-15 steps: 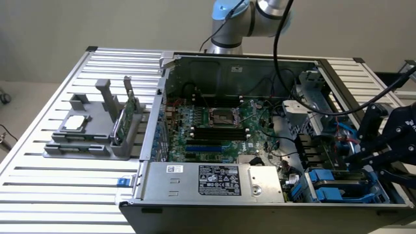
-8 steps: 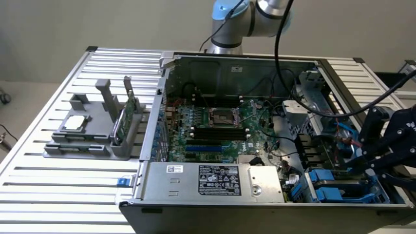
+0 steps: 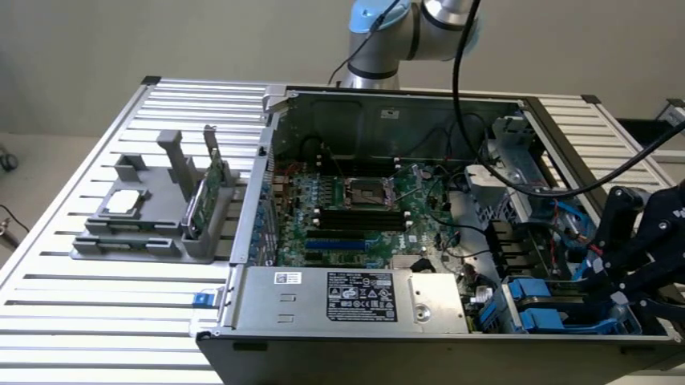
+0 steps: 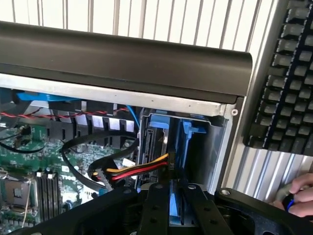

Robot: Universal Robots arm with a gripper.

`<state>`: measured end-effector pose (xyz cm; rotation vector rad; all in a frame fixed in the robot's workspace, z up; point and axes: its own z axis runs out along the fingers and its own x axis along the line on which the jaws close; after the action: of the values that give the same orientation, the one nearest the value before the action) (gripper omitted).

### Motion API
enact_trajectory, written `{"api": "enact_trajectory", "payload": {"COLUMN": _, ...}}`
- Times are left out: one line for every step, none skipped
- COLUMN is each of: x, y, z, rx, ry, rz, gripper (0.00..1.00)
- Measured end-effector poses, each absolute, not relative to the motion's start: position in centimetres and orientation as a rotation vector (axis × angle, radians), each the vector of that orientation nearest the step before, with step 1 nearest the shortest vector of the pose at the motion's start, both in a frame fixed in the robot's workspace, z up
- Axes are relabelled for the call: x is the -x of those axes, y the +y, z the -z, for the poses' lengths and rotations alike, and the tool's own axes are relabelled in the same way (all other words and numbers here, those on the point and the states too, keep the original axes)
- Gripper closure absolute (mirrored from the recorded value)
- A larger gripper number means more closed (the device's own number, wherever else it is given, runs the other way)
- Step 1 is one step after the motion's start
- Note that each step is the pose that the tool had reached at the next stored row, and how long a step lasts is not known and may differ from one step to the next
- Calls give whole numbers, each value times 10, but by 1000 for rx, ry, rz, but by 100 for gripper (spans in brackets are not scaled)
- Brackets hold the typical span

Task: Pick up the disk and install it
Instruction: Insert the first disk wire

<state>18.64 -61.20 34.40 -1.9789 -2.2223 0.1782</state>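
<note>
Where drive bay (image 4: 212,147) opens, fingers (image 4: 155,208) clamp black cable connector (yellow, red, black wires) between them.

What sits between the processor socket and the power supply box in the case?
In the exterior view: black memory slots, then blue slots, between the processor socket and the power supply box.

One computer case (image 3: 354,120), one motherboard (image 3: 354,204), one power supply (image 3: 354,297), one grey holder (image 3: 128,245) (one chip (image 3: 125,201), one green card (image 3: 204,196) aboard), one keyboard (image 4: 283,83).
</note>
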Motion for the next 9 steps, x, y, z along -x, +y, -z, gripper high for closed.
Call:
{"api": "enact_trajectory", "payload": {"x": -186, "y": -611, "z": -344, "rx": 1983, "ry": -2225, "rz": -188, "gripper": 83}}
{"api": "enact_trajectory", "payload": {"x": -186, "y": -609, "z": -344, "rx": 1985, "ry": -2226, "rz": -194, "gripper": 83}}
{"api": "enact_trajectory", "payload": {"x": -186, "y": -608, "z": -344, "rx": 1987, "ry": -2226, "rz": -198, "gripper": 83}}
{"api": "enact_trajectory", "payload": {"x": -187, "y": -606, "z": -344, "rx": 1989, "ry": -2226, "rz": -200, "gripper": 83}}
{"api": "enact_trajectory", "payload": {"x": -187, "y": -604, "z": -344, "rx": 1990, "ry": -2227, "rz": -202, "gripper": 83}}
{"api": "enact_trajectory", "payload": {"x": -187, "y": -602, "z": -344, "rx": 1991, "ry": -2227, "rz": -204, "gripper": 83}}
{"api": "enact_trajectory", "payload": {"x": -187, "y": -600, "z": -344, "rx": 1992, "ry": -2226, "rz": -205, "gripper": 83}}
{"api": "enact_trajectory", "payload": {"x": -187, "y": -598, "z": -344, "rx": 1994, "ry": -2227, "rz": -207, "gripper": 83}}
{"api": "enact_trajectory", "payload": {"x": -187, "y": -596, "z": -344, "rx": 1995, "ry": -2226, "rz": -209, "gripper": 83}}
